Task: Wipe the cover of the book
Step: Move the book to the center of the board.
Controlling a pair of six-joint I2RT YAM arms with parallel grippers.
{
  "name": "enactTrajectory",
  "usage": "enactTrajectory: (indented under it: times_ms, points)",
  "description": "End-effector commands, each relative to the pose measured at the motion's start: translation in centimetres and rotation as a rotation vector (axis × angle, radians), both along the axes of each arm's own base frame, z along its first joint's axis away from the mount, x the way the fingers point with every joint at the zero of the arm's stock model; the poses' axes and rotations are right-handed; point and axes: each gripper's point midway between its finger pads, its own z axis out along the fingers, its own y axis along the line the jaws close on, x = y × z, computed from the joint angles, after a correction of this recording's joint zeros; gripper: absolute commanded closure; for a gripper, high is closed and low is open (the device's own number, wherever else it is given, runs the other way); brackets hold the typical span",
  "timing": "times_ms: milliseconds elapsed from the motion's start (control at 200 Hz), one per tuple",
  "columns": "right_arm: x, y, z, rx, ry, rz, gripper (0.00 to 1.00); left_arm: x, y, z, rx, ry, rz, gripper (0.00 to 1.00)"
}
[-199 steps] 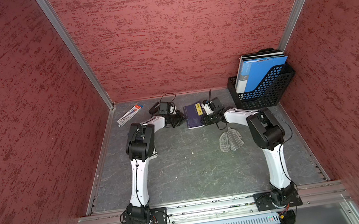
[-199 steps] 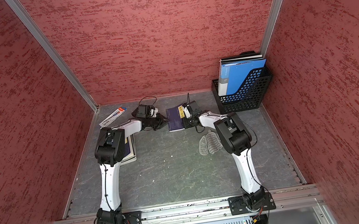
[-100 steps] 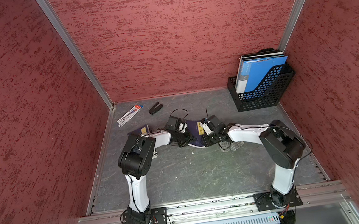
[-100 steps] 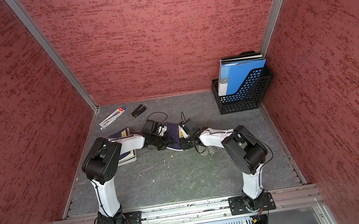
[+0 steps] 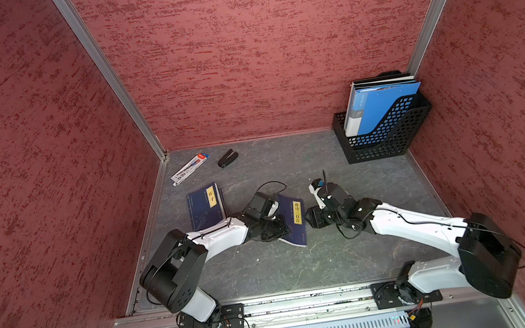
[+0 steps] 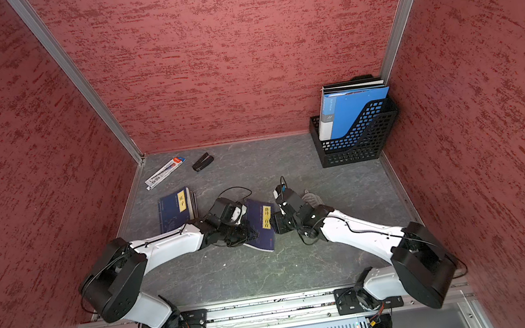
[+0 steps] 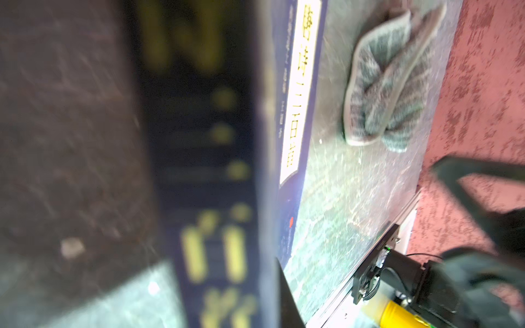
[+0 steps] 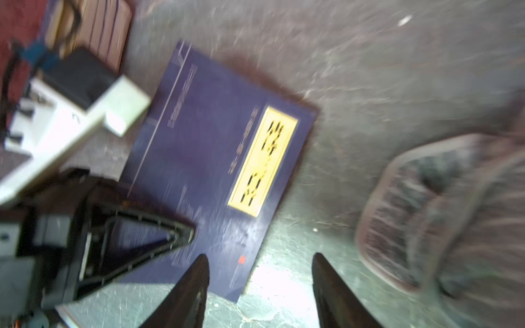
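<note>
The book (image 5: 294, 218) is dark blue with a yellow title label and lies mid-table, seen in both top views (image 6: 263, 223). My left gripper (image 5: 278, 229) is shut on its left edge. In the left wrist view the book's edge (image 7: 267, 142) runs straight into the jaws beside one dark finger (image 7: 285, 295). My right gripper (image 8: 260, 272) stands open just off the book's right side (image 5: 311, 217), one finger over the book's corner (image 8: 227, 272), the other over bare table. A grey cloth (image 8: 440, 215) lies crumpled beside it, touching neither gripper.
A stack of similar blue books (image 5: 205, 207) lies to the left. A pen box (image 5: 189, 168) and a black stapler (image 5: 227, 158) sit at the back left. A black file holder (image 5: 387, 132) with blue folders stands in the back right corner.
Both arms have pulled back from the rear of the table, and the book came forward with them. The left gripper has closed on the book; the right gripper has opened wider.
</note>
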Motion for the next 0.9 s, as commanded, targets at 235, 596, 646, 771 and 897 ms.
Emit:
enactTrajectory:
  times_ms: [235,596,646,771,897]
  points:
    - [3.8,-8.9,-1.7,-0.274,-0.006,-0.246,0.23,-2.1,0.1,-2.8,0.128,0.023,0.028,0.77]
    - [7.3,-10.5,-2.8,-0.239,0.019,-0.219,0.11,-1.5,1.2,-2.6,0.194,-0.014,0.028,0.34]
    - [7.4,-10.4,-3.6,-0.231,0.036,-0.206,0.11,-1.5,1.4,-2.4,0.197,-0.02,0.023,0.28]
    - [7.5,-10.1,-4.5,-0.206,0.051,-0.188,0.1,-1.3,2.2,-1.8,0.215,-0.029,0.022,0.22]
    - [7.6,-9.9,-5.4,-0.211,0.075,-0.179,0.09,-0.9,3.5,-1.2,0.229,-0.038,0.033,0.2]
